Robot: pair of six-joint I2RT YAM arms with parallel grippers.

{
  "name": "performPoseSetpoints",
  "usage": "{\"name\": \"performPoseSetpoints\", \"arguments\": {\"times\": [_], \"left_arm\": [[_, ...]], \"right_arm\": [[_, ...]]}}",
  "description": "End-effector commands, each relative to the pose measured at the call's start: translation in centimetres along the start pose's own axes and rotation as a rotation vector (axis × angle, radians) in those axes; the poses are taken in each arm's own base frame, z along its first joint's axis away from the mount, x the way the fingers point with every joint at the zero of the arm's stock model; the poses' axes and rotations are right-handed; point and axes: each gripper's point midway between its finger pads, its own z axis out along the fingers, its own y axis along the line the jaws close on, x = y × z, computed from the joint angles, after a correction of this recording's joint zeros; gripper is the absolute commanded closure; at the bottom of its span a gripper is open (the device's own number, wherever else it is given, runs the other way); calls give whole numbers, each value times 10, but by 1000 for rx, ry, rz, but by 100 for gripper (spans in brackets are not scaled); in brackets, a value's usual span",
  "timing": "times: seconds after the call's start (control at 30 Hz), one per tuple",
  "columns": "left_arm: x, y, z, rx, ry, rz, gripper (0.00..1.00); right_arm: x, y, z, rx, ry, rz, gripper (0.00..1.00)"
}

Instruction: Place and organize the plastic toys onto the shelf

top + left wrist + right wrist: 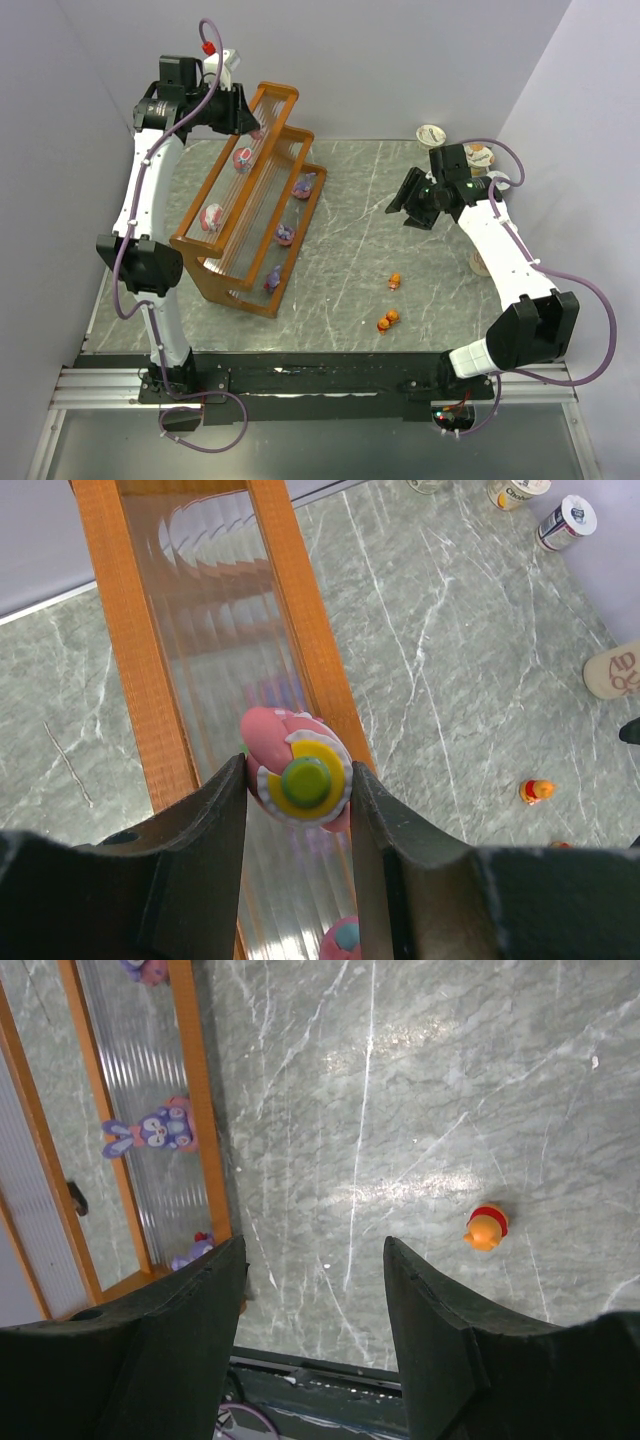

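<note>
Left arm (148, 190), right arm (500, 240): white links are alternating with black joints; purple cables are looping behind left gripper (300, 775) and right gripper (315, 1260); fingers (190, 870) are showing matte black.

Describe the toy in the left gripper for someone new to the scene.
Find the orange-brown wooden shelf on the left; the left gripper hangs over its far end. Clamped in it is a roundish pink toy, the only one in a gripper, marked by a yellow ring around a green knob.
</note>
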Motion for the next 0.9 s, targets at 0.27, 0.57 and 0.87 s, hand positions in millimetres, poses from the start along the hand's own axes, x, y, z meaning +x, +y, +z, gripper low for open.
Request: {"name": "performPoseSetpoints", "arguments": {"times": [0.27, 0.57, 0.87], "left_arm": [[-10, -21, -36, 5, -27, 46, 89], [-7, -14, -29, -12, -11, 36, 82], [-6, -10, -22, -20, -3, 0, 77]], "right_arm": [[-12, 10, -6, -28, -51, -39, 36], [-9, 9, -4, -25, -40, -40, 36], [-7, 8, -5, -22, -38, -41, 36]]}}
